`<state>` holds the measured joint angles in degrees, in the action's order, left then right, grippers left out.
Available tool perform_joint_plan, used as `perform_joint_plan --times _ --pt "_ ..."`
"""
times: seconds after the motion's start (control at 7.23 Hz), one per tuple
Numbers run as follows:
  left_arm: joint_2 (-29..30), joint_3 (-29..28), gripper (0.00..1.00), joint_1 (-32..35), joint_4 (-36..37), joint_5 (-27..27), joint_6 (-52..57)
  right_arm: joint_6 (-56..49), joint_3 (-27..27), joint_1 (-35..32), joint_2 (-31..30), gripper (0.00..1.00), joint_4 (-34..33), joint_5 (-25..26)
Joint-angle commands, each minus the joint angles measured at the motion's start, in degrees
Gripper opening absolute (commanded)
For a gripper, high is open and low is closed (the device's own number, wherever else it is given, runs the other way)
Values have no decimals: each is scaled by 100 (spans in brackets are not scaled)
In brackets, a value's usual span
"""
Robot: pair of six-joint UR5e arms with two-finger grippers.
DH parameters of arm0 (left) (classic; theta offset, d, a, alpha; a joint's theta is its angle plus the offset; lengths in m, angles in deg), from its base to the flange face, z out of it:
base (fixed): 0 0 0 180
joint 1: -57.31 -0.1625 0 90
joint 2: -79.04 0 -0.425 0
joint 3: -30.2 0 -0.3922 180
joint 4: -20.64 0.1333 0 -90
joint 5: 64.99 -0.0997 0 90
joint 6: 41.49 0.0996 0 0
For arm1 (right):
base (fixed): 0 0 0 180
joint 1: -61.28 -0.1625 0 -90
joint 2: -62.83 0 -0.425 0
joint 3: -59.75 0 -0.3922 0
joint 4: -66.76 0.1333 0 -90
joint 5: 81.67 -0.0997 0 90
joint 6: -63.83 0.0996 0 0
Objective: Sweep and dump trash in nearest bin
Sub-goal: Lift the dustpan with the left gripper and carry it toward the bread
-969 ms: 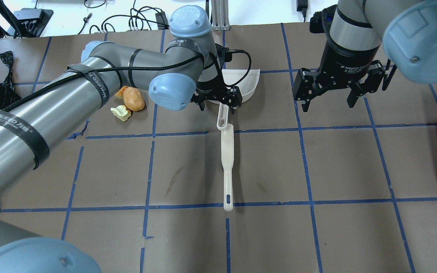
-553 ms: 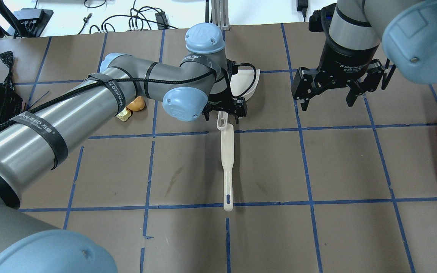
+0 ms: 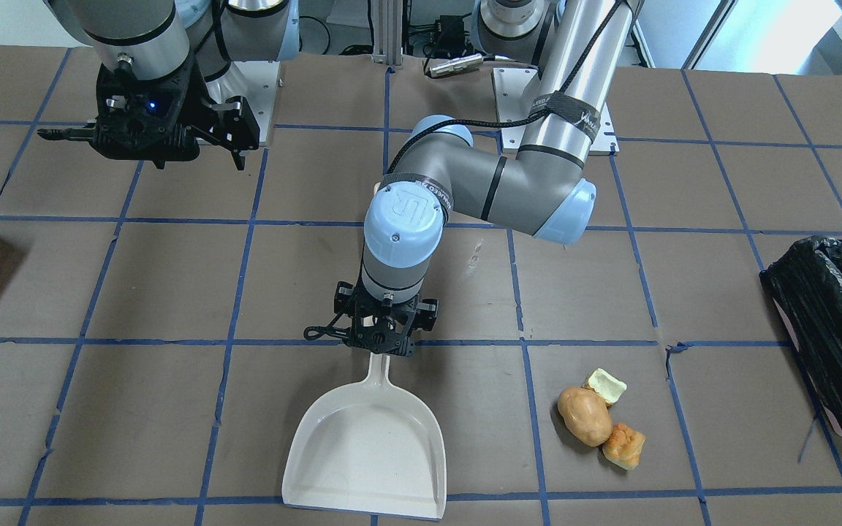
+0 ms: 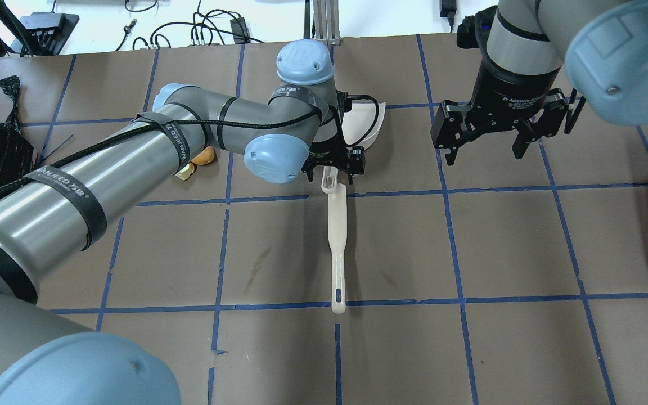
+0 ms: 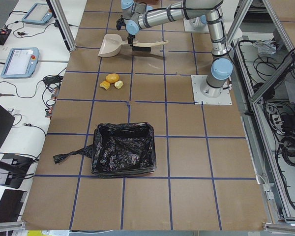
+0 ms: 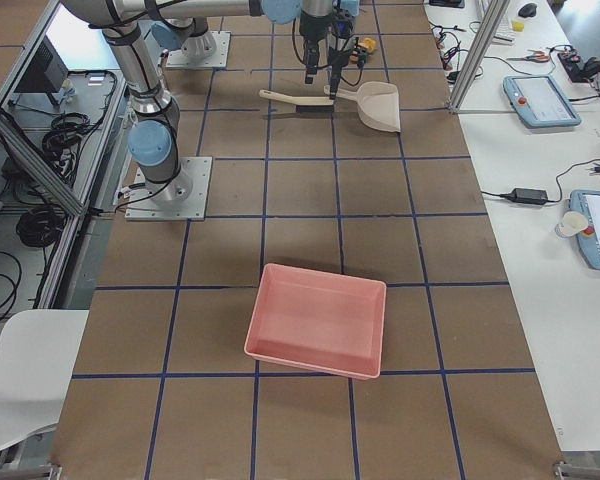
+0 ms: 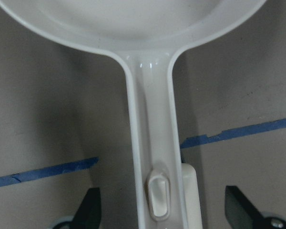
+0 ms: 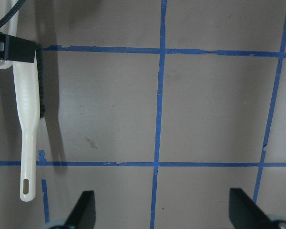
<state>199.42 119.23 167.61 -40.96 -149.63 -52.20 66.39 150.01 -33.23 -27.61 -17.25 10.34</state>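
Note:
The trash lies together in the front-facing view: a tan potato-shaped lump point(image 3: 584, 416), an orange-brown bread chunk point(image 3: 624, 446) and a pale yellow-green scrap point(image 3: 605, 386). In the overhead view my left arm hides most of it. The bin point(image 3: 830, 321) with the black bag stands beyond the trash, at the table's left end point(image 5: 123, 155). My left gripper point(image 4: 335, 166) is open, its fingers point(image 7: 88, 212) on either side of the white dustpan's handle point(image 7: 150, 143) without touching it. The dustpan point(image 3: 370, 453) lies flat. My right gripper point(image 4: 486, 157) is open and empty, hovering to the right.
A white brush point(image 4: 337, 236) with dark bristles lies just behind the dustpan handle, in line with it, and shows in the right wrist view point(image 8: 26, 124). A plain pink box point(image 6: 318, 320) stands at the table's right end. Blue tape lines grid the brown table.
My left arm has lowered a little and its gripper remains over the dustpan handle, still open. The arm now covers most of the trash in the overhead view. The right gripper has barely moved.

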Motion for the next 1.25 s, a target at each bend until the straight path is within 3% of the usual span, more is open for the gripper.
perform_joint_plan --times 0.0,0.28,0.42,0.55,0.69,1.11 --pt "47 1 68 0 87 9 -1 17 0 -5 0 100 -2 -7" --pt "47 1 50 0 87 -9 25 9 0 -5 0 100 7 1" --pt "64 1 35 0 87 -96 25 17 0 -5 -9 100 7 1" --pt "47 1 14 0 78 -192 -1 26 0 -5 -9 100 -2 1" --pt "47 -17 3 0 87 -193 -1 26 0 -5 -9 100 -2 1" --pt "-136 -175 0 -26 78 -220 -1 26 -9 -5 -9 100 -11 1"
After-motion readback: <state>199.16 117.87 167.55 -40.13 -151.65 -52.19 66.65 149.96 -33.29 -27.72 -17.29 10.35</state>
